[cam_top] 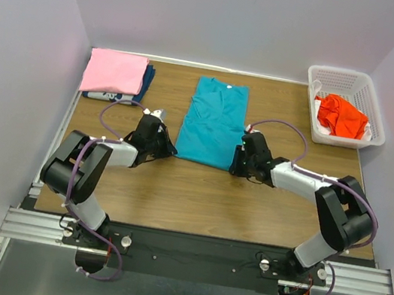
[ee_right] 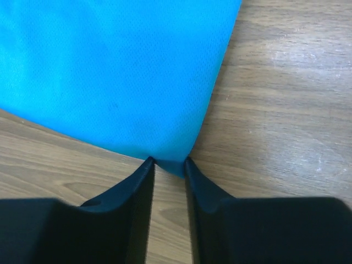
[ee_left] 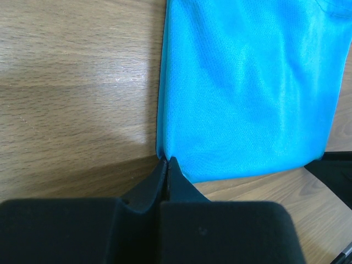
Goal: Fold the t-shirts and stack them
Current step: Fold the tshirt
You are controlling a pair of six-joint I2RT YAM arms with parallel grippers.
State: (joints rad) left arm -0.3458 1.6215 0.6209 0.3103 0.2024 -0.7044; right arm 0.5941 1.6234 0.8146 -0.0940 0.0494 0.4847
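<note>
The teal t-shirt (cam_top: 212,123) lies folded into a long strip at the table's middle. My left gripper (cam_top: 168,148) sits at its near left corner; in the left wrist view the gripper (ee_left: 167,159) is shut, pinching that corner of the teal cloth (ee_left: 242,93). My right gripper (cam_top: 237,162) sits at the near right corner; in the right wrist view the gripper (ee_right: 168,160) is open, with the corner of the cloth (ee_right: 115,71) between its fingertips. The pink t-shirt (cam_top: 115,72) lies folded on the dark blue one (cam_top: 145,85) at the back left. The orange-red t-shirt (cam_top: 342,116) lies crumpled in the basket.
A white lattice basket (cam_top: 340,71) stands at the back right corner. The wooden table (cam_top: 196,193) shows bare between the arms and the teal shirt. Walls close the left, back and right sides.
</note>
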